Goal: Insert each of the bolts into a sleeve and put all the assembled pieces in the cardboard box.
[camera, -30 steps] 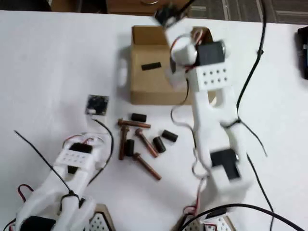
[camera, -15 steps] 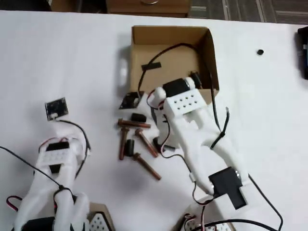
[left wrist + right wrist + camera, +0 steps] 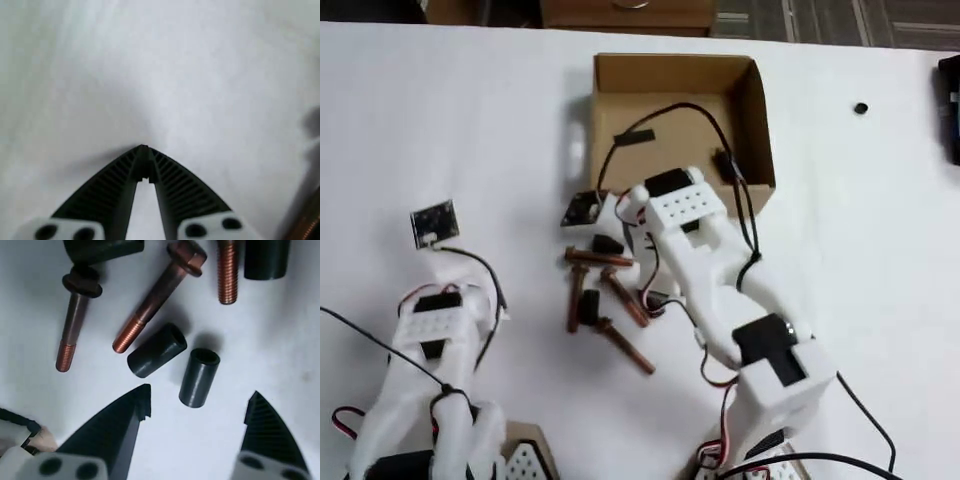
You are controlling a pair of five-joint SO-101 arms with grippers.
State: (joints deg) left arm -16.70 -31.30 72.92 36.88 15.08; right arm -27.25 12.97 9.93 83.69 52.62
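From above, the right arm (image 3: 705, 250) crosses the near wall of the cardboard box (image 3: 670, 75), hiding part of it and the sleeves (image 3: 157, 350) lying in front of the box. In the right wrist view the picture's edge cuts off another sleeve (image 3: 266, 259), a dark piece (image 3: 102, 247) and the head of one bolt (image 3: 227, 270). A coppery blur (image 3: 306, 224) in the left wrist view is cut off, unidentifiable. Right of the box, a dark speck (image 3: 860, 107) is too small to identify

High camera looks down over the table (image 3: 440, 100); wrist cameras face it from close — the right shares the bolts (image 3: 156, 298) with the high view; the left's patch is hard to place.
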